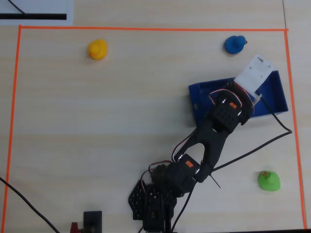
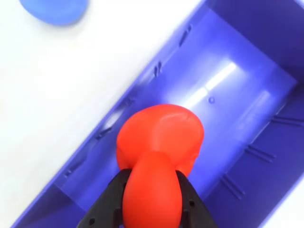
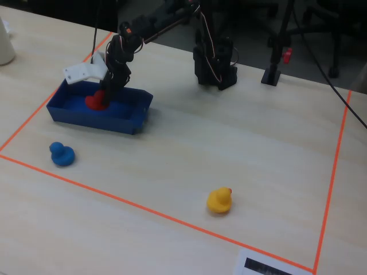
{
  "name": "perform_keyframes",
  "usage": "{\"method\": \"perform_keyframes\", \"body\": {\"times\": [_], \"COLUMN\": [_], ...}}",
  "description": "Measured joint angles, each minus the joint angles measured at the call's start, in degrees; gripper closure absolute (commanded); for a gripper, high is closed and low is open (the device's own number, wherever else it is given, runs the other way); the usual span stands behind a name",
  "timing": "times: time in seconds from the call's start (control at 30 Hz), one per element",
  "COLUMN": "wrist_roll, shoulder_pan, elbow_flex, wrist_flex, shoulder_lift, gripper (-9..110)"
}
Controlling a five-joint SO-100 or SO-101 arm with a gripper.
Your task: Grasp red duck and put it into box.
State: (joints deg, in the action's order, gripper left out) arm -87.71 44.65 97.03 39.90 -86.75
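The glossy red duck [image 2: 159, 142] is gripped between the black jaws of my gripper [image 2: 153, 187], which is shut on it. In the wrist view it hangs over the floor of the long blue box [image 2: 228, 85]. In the fixed view the red duck [image 3: 94, 101] is inside the box [image 3: 123, 120], near the middle of its length, with the gripper [image 3: 104, 93] reaching down into it. I cannot tell whether the duck touches the floor. In the overhead view the black gripper covers the duck, above the box [image 1: 274, 94].
A blue duck [image 1: 234, 44] sits just beyond the box and also shows in the wrist view [image 2: 54, 9]. A yellow duck [image 1: 97, 49] and a green duck [image 1: 268, 180] stand apart. Orange tape [image 1: 146, 28] frames the table. The arm base [image 1: 155, 201] is at the near edge.
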Motion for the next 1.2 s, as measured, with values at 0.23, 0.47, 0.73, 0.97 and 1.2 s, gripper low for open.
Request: {"method": "perform_keyframes", "body": {"times": [0.23,0.47,0.73,0.97,1.2], "wrist_roll": [-0.62,0.09,13.18,5.36,-5.71], "shoulder_pan": [0.53,0.97,-7.56,-28.74,-35.68], "elbow_flex": [-0.26,-0.26,-0.79,20.83,56.60], "wrist_flex": [0.00,0.18,15.73,32.61,37.79], "shoulder_lift": [0.00,-0.35,-18.72,-50.98,-86.13], "gripper": [83,96,101,101,101]}}
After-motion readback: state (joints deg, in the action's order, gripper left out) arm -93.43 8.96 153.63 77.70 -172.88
